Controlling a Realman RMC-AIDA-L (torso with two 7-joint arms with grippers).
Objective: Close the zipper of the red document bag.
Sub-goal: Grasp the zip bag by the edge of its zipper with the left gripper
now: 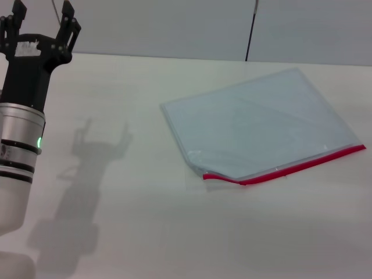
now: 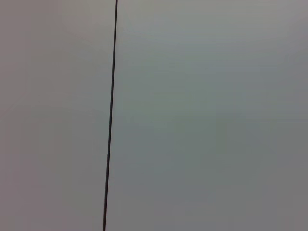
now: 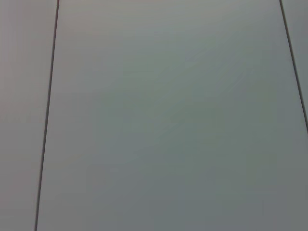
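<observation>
While the left tool (image 1: 45,23) hangs raised with fingers spread, we note the red document bag (image 1: 261,125) lying flat on the worktop (image 1: 128,221), well apart to its right.

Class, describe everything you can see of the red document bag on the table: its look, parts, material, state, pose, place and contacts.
The red document bag is a flat, rectangular, translucent pale blue-grey pouch, plastic by its look. It lies turned at an angle on the white table, to the robot's right of centre. The zipper, a thin bright red strip, runs along its near edge; at the left end that strip curls up slightly. Whether it is zipped cannot be told. Only the table touches it.
</observation>
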